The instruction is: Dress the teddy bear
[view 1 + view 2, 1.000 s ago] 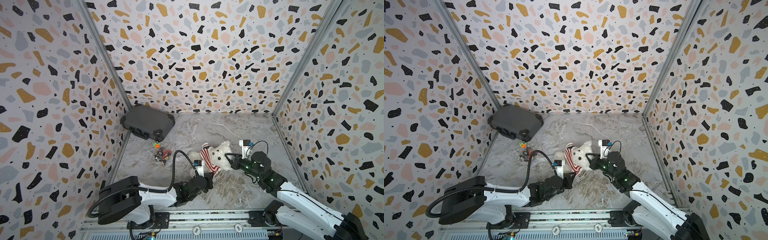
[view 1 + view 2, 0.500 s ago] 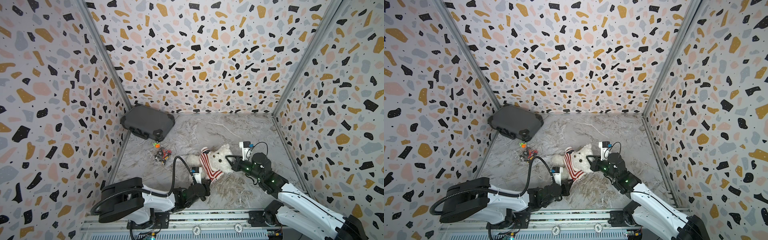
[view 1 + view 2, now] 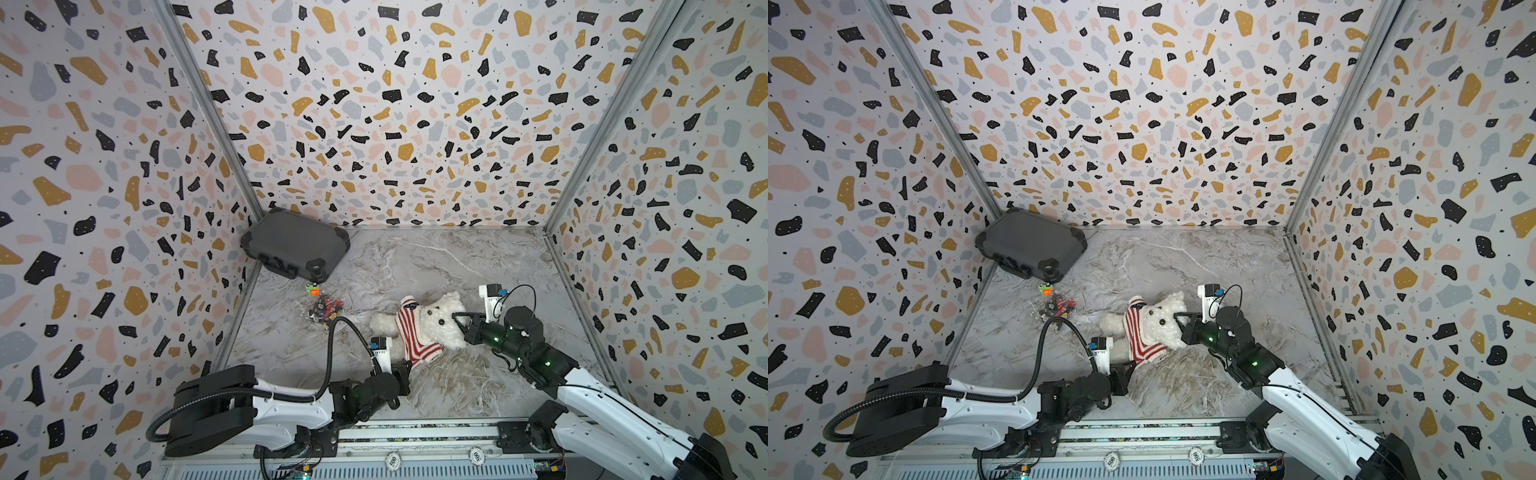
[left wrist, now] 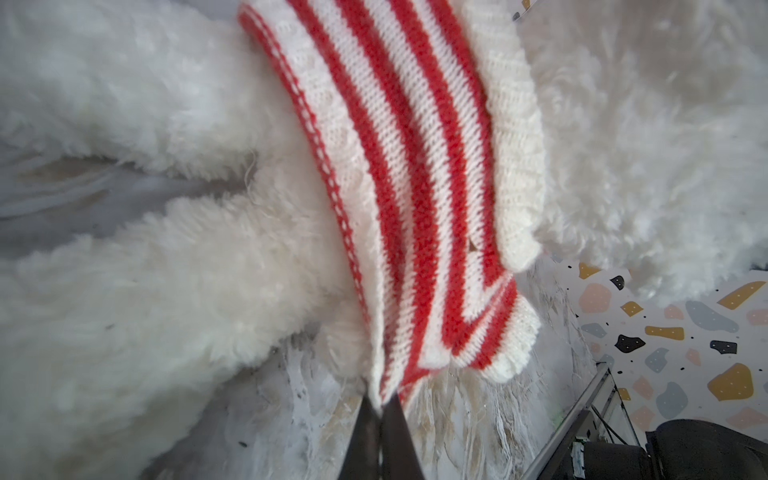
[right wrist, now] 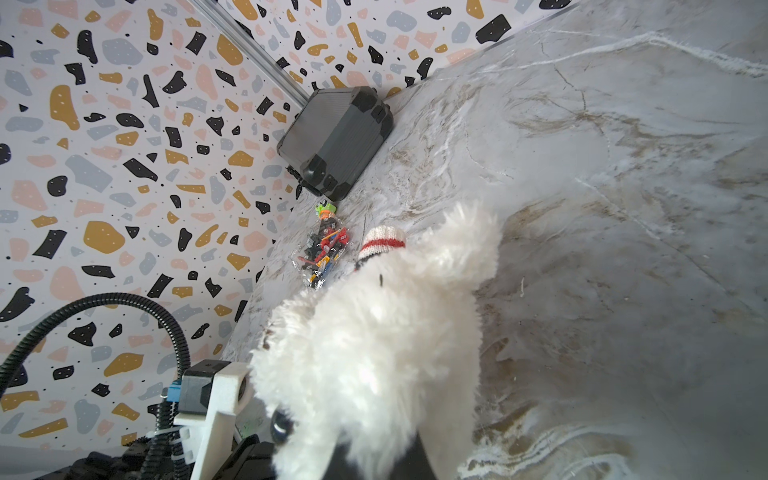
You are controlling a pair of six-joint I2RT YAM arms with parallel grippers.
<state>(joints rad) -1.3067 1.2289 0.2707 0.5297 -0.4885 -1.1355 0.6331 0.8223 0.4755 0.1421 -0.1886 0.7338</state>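
Two white-and-black robot arms reach over a grey marble-patterned tabletop (image 3: 457, 266) inside a box of speckled terrazzo walls. Well beyond the left pincer (image 3: 408, 365), toward its left, a dark grey hard-shell case (image 3: 293, 245) sits in the far corner. Nearer that pincer, but apart from it, lie a small orange-and-green toy (image 3: 312, 289) and a clear bag of small colourful plastic pieces (image 3: 325, 309). The left pincer's two dark fingers (image 4: 392, 440) are pressed together, pinching the bottom hem of a small red-and-white striped knit sweater (image 4: 415, 166). The sweater wraps the torso of a fluffy white plush teddy bear (image 3: 444, 338). The bear is held between the two pincers, legs just beyond the left pincer and head raised off the tabletop by the right one. One striped sleeve stands up on the bear's far side. The right pincer (image 3: 459, 322) is closed on the fur of the bear's head, beside its dark eyes and nose. Its wrist view shows white fur bunched round its tips.
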